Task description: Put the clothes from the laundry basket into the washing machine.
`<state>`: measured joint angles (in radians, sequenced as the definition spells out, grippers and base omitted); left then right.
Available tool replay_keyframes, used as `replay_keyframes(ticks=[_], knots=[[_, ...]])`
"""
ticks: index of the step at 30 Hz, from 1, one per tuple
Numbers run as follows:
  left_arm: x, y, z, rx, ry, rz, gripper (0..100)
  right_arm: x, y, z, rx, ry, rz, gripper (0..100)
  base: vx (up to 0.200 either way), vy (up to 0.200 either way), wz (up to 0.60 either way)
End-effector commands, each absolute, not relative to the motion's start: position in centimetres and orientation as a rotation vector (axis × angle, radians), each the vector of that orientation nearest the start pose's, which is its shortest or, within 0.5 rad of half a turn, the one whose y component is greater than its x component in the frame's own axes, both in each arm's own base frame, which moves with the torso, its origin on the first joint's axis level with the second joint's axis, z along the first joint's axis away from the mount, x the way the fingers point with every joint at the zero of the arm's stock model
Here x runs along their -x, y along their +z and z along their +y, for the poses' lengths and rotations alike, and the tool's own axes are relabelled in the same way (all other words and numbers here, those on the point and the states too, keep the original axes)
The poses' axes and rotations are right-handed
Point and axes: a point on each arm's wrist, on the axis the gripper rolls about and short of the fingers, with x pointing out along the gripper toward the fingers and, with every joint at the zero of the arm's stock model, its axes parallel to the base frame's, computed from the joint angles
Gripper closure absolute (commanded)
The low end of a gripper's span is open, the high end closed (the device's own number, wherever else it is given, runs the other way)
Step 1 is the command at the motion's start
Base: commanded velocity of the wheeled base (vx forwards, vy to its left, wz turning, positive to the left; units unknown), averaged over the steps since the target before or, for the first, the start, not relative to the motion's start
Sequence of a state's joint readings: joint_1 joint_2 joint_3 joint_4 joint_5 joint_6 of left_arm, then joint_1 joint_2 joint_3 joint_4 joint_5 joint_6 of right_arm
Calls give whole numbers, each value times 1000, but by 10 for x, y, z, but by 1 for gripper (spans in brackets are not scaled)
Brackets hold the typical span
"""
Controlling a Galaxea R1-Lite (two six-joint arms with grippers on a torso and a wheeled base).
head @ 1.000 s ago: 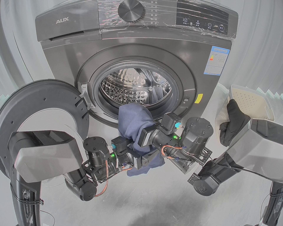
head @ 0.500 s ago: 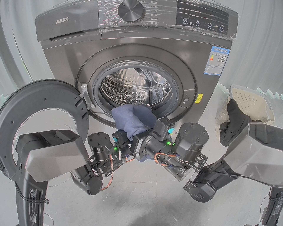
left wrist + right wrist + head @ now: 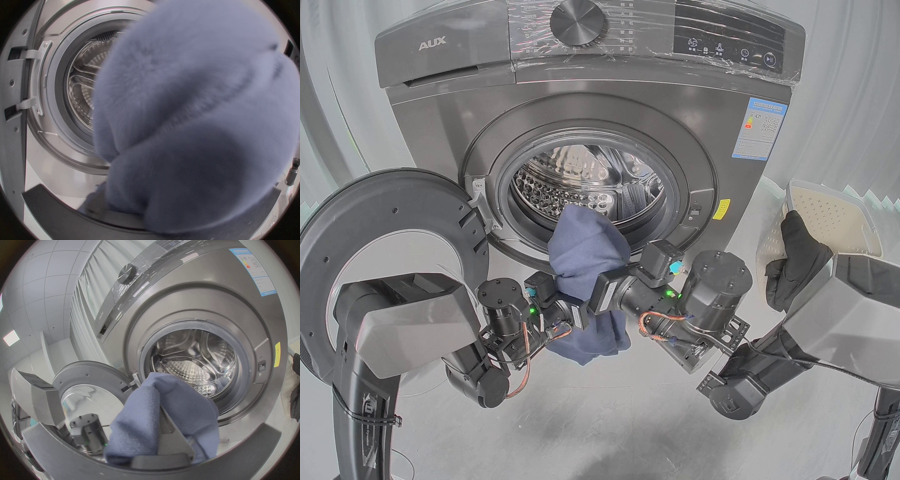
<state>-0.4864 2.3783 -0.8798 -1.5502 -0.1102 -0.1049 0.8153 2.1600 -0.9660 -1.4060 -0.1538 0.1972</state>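
The left gripper (image 3: 575, 314) and right gripper (image 3: 604, 289), their grip hidden in the blue garment (image 3: 587, 250) and impossible to tell, have raised it to the lower rim of the drum (image 3: 581, 181), so it seems ready to push inside.

This looks like a test room or lab, not a home. A big grey washing machine (image 3: 581, 119) stands by itself on a smooth grey floor (image 3: 612, 425). Clear plastic wrap (image 3: 650, 28) covers its buttons. White curtains (image 3: 850, 112) hang behind it. Above it is a tiled ceiling (image 3: 37, 287) with a flat square light (image 3: 11, 337).
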Motion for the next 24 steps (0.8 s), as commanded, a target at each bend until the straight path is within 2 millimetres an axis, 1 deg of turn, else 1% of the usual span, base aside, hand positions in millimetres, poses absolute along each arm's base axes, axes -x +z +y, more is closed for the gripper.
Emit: replay_keyframes(ticks=[1,4,7,9,10,13,14,15,16,17,19,20,21,24], knots=[[-357,52,-180,116,-564,-26,100,-290,145,272,-302,625,-147,100,0,0,0],[-348,63,-172,124,-556,-24,100,-300,144,257,-299,565,-135,100,0,0,0],[-335,75,-167,128,-558,-24,100,-305,143,251,-304,544,-128,100,0,0,0],[-332,79,-166,129,-560,-27,100,-304,142,251,-303,544,-125,100,0,0,0],[-326,87,-165,133,-565,-40,100,-302,138,252,-296,547,-111,100,0,0,0],[-320,103,-163,142,-569,-80,100,-299,132,252,-286,552,-86,100,0,0,0],[-317,112,-162,146,-572,-102,100,-296,127,251,-274,551,-65,100,0,0,0],[-317,112,-162,146,-572,-102,100,-296,127,251,-274,551,-65,100,0,0,0],[-311,122,-160,152,-574,-125,100,-295,119,250,-260,548,-39,100,0,0,0],[-308,126,-159,160,-577,-132,100,-294,115,249,-253,547,-23,100,0,0,0],[-304,130,-157,167,-578,-136,100,-293,113,249,-246,547,-12,100,0,0,0],[-296,137,-156,180,-588,-143,100,-293,108,250,-240,549,1,100,0,0,0],[-294,140,-156,191,-594,-149,100,-293,106,251,-237,550,5,100,0,0,0],[-293,147,-156,191,-597,-175,100,-291,100,255,-229,561,20,100,0,0,0]])
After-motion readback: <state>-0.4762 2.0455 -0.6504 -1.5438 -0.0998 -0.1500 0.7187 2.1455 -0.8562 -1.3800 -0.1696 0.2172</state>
